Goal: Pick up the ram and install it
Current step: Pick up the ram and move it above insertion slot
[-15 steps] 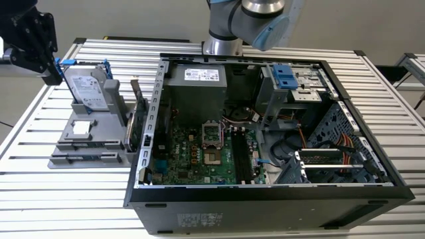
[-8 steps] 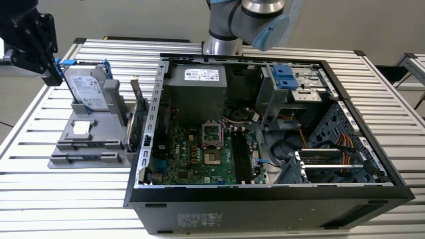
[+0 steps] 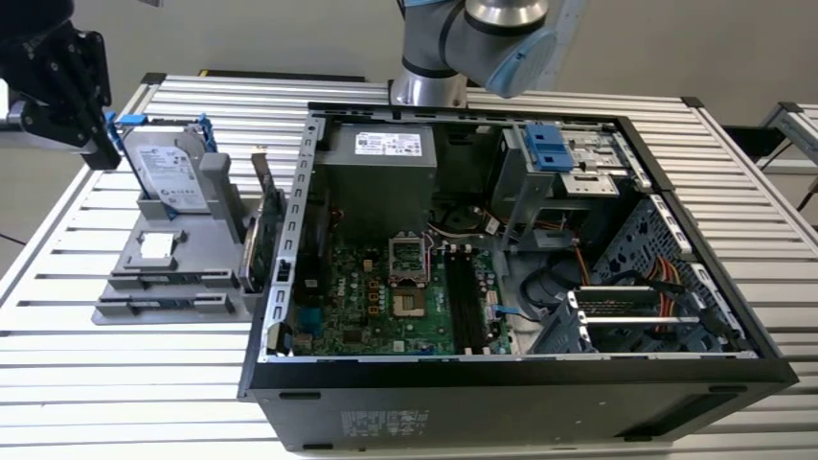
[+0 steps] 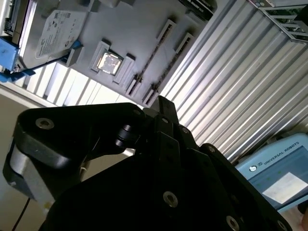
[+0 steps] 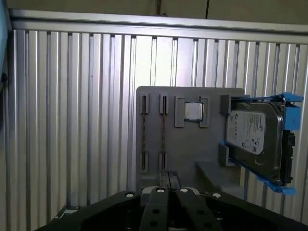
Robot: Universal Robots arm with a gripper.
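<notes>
Judging the work barely begun, with no lift made and no seating done. Reading the ram (image 5: 143,134) as the thin brownish line, edge-on, sunk between two slotted posts on the flat grey plastic holder plate (image 5: 187,144), with a twin line (image 5: 163,134) just beside it; too slim to call bluish-green with any certainty. Sharing the holder plate: a small square silver processor chip (image 5: 193,111) near those lines, and a silver hard drive in a blue bracket (image 5: 252,137) standing on the chip's other side. Lying just beside the holder plate, an open black computer case (image 3: 383,402), its long black memory slots (image 3: 458,297) looking unfilled. Hanging above the holder plate and well apart from it, the black two-fingered gripper (image 5: 169,175), aimed down at the plate in both wrist views and, in the exterior view, off the plate's side away from the case. Fingers (image 5: 155,199) drawn together, with nothing visibly clamped between them. Leaving, on this reading, both the pick-up and the installing undone
</notes>
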